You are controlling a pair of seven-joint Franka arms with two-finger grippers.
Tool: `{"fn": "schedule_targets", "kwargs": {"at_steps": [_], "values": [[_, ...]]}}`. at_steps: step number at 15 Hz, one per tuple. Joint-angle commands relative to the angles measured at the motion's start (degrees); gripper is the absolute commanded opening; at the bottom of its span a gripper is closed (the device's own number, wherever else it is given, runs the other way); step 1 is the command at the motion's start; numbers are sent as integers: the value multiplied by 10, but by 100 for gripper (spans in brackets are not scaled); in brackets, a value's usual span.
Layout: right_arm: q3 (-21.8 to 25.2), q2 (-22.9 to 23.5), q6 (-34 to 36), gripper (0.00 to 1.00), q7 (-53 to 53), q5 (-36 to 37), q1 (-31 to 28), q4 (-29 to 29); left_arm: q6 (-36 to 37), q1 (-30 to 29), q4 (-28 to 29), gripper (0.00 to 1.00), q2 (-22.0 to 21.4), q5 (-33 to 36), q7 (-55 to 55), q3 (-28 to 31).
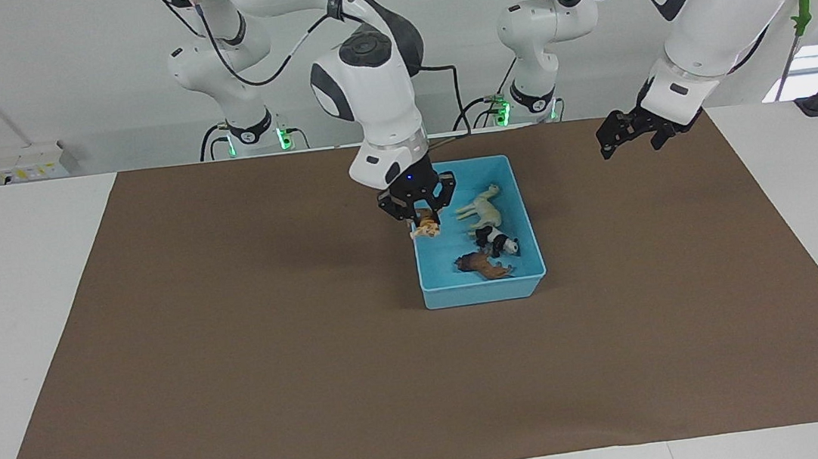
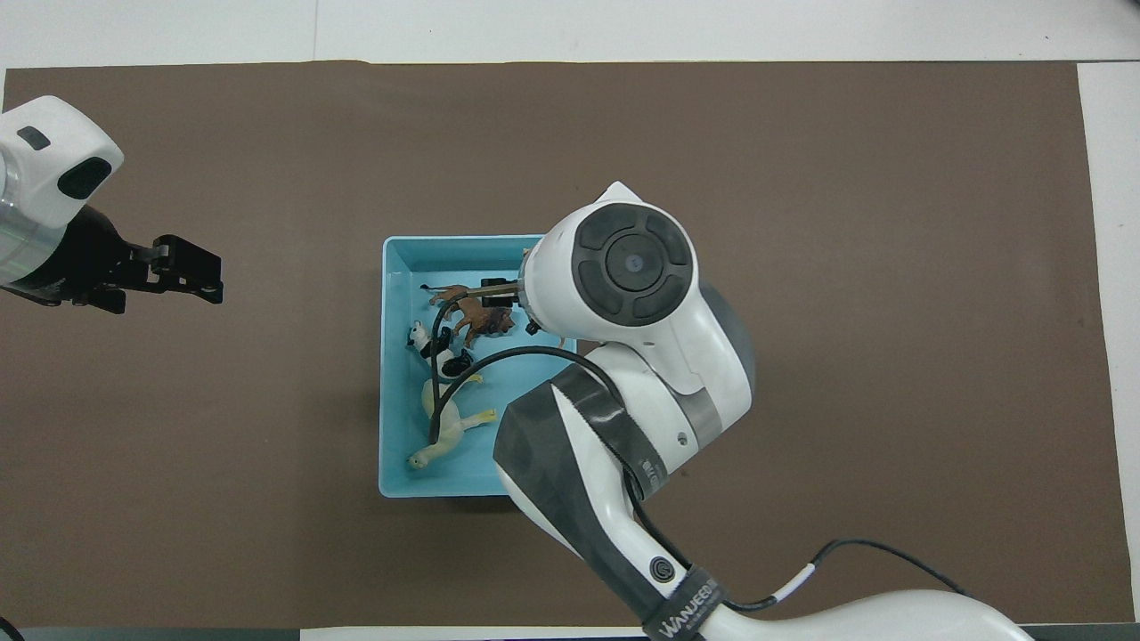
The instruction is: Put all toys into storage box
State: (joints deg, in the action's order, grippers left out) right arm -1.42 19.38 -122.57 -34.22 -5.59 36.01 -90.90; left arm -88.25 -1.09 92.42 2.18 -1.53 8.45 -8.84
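Take the storage box (image 1: 478,292) as your landmark and work outward from the robots' end. The right tool (image 1: 422,214) hangs over the box wall that faces the right arm's end of the desk (image 1: 253,337), pressed together on the orange tiger (image 1: 425,231), which dangles just inside that rim, over the floor of the box. Carry it a little farther toward the middle of the box before you let go, so that the toy falls inside and does not catch on the wall or tip out. The bare blue floor directly below looks like the best landing spot. Inside the box, the cream-white horse (image 1: 483,206) lies nearest the robots, the panda (image 1: 497,240) just after it, and the brown animal (image 1: 483,265) farthest from them; all three sit toward the left arm's side, so release low and clear of them. The left tool (image 1: 626,137) waits spread wide and empty, over the brown mat well away from the box, toward the left arm's end.
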Motion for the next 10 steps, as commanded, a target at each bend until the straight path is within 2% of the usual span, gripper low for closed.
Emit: {"fn": "schedule_targets", "kwargs": {"at_steps": [1, 2, 3, 4, 7, 10], "values": [[6, 43, 5, 0, -56, 9, 35, 59, -25, -2, 14, 100, -7, -8, -5, -3], [5, 50, 1, 4, -60, 31, 42, 62, -28, -3, 17, 100, -8, -8, -9, -2], [4, 52, -2, 66, -56, 84, 49, 62, -29, -3, 16, 100, -8, -8, -10, -1], [3, 51, 3, 100, -54, 121, 52, 59, -30, -3, 16, 100, -8, -8, -10, -1], [3, 49, 59, 100, -45, 130, 43, 66, -46, -3, 16, 100, -7, -8, -12, -1], [6, 23, 65, 100, -3, 119, 10, 64, -45, -2, 15, 100, -8, -8, -7, 0]]}}
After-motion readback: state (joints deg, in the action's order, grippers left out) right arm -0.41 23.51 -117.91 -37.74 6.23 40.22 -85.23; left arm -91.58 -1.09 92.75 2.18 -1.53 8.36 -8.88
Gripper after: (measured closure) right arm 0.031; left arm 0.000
